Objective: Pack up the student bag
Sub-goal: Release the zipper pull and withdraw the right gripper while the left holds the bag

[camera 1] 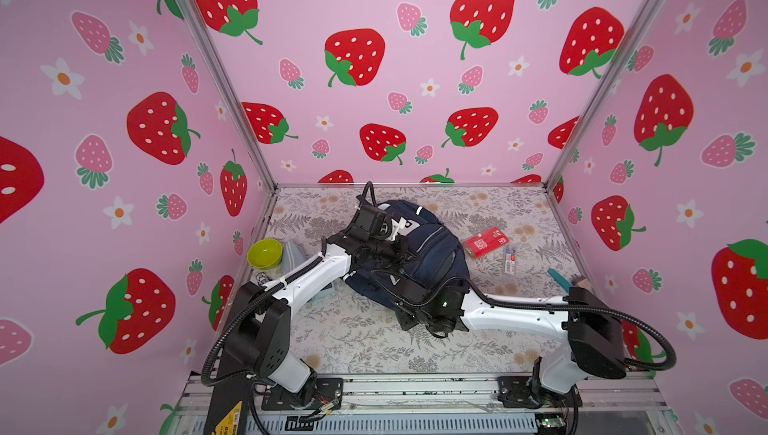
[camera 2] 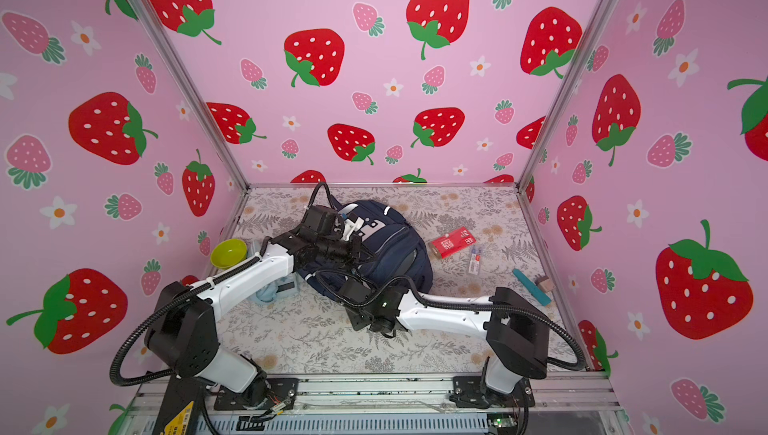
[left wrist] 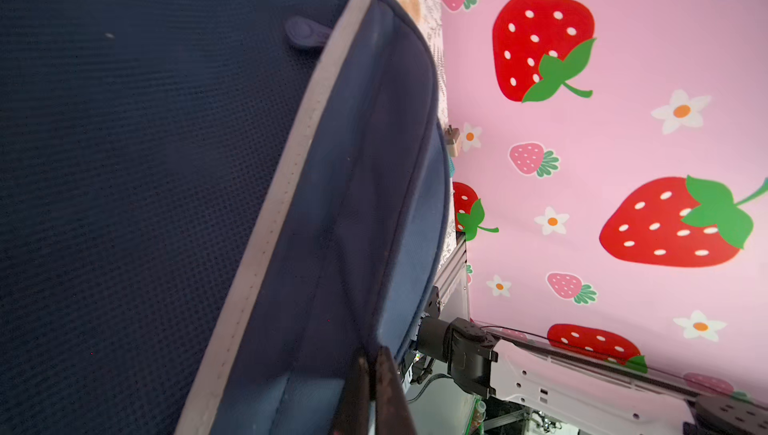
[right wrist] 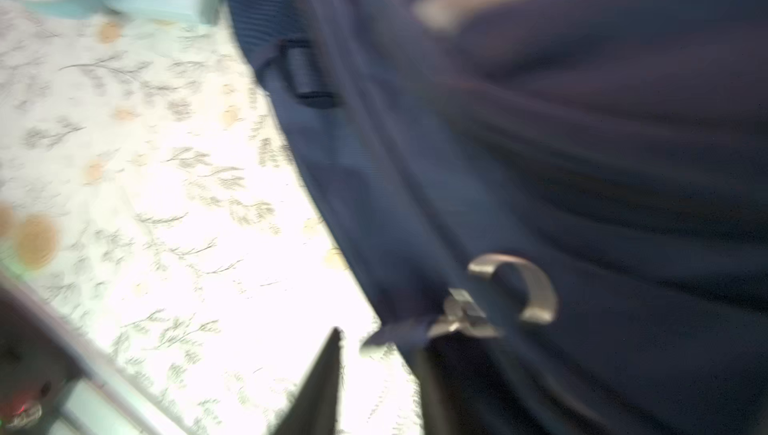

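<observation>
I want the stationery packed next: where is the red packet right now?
In both top views the red packet lies on the floral table just right of the student bag, with a small clear packet at its right.

Pink strawberry walls (camera 1: 415,1), floral tabletop (camera 1: 374,354)

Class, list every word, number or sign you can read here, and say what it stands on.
Nothing can be read.
On the red packet: white print, too small.
On the clear slim pack: red label, blurred.
On the yellow sticker: too small.
On the student bag: patch half hidden.
</observation>
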Robot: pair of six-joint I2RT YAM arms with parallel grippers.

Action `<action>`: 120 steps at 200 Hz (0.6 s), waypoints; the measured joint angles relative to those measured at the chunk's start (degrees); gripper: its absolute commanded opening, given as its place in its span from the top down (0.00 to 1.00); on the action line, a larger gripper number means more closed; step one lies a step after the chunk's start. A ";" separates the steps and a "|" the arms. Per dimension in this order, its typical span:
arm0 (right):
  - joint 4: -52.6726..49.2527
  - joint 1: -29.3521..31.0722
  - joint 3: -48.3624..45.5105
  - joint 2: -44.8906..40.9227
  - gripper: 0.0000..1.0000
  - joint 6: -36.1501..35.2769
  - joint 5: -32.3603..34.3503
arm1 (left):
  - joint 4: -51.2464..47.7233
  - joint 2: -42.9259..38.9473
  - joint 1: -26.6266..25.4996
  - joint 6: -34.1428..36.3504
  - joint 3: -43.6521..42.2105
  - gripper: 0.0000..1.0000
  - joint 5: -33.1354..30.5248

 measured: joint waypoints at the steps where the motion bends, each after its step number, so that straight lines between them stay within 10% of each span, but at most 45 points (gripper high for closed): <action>1: 0.13 -0.02 -0.26 -0.37 0.39 -0.33 0.02 | 0.07 0.00 -0.04 0.11 -0.02 1.00 0.02; 60: 1.09 -16.98 -12.24 -23.54 0.27 1.18 -2.89 | 1.73 0.00 -0.48 5.33 -3.96 1.00 1.66; 120: 3.61 -30.16 -11.91 -19.41 0.31 0.20 -13.64 | -4.35 -0.28 -0.74 12.09 -3.98 1.00 -0.76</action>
